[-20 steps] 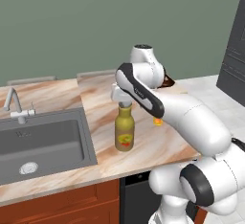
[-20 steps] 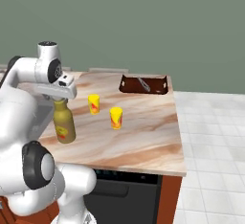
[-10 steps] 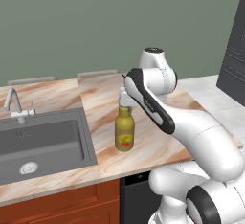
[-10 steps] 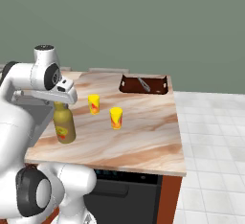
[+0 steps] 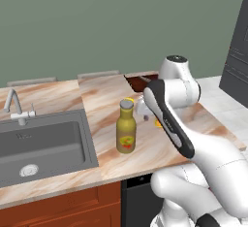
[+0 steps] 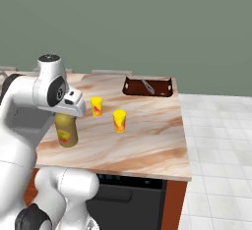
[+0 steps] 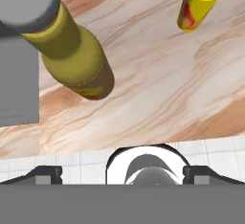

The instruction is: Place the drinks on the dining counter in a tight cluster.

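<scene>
Claw (image 7: 122,170) jaws stand fully spread and grasp nothing; it hangs above the marbled dining counter (image 7: 158,94). Up and left of it in the hand view stands the olive-yellow bottle (image 7: 72,55) with grey cap, free and upright. Two yellow cups (image 7: 198,3) lie beyond. The left base view adds the sink (image 5: 41,143) and tap (image 5: 17,107); the right base view adds a dark tray (image 6: 147,86).

Flat, even rendered light with faint soft shadows, no glare; all views slightly soft and pixelated.
</scene>
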{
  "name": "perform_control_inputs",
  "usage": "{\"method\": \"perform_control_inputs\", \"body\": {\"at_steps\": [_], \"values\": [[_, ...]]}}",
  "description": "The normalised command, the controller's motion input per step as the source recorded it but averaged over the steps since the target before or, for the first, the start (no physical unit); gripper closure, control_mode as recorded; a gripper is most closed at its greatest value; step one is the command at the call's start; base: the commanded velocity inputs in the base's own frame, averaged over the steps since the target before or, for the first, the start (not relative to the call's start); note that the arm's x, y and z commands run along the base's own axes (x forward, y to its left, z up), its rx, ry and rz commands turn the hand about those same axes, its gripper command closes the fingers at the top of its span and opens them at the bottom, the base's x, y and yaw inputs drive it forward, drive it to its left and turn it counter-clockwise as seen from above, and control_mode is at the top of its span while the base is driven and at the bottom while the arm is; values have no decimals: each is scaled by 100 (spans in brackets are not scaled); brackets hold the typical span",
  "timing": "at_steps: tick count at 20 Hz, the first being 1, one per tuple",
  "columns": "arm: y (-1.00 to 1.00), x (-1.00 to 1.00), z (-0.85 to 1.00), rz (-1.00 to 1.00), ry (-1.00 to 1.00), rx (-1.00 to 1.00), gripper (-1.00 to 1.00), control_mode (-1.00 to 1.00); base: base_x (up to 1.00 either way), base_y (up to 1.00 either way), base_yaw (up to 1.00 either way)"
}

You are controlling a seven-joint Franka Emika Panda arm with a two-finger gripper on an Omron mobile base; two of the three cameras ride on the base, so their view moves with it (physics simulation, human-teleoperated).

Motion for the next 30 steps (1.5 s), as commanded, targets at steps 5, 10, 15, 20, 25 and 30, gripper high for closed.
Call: {"method": "perform_control_inputs", "body": {"at_steps": [5,10,15,20,25,30], "values": [[-27,-38,0,0,0,0,-100,-100,0,0,0],[-24,-43,0,0,0,0,-100,-100,0,0,0],[-15,-27,0,0,0,0,-100,-100,0,0,0],[-14,-16,0,0,0,0,-100,-100,0,0,0],[0,0,0,0,0,0,-100,100,0,0,0],[0,0,0,0,0,0,-100,100,-23,-1,0]]}}
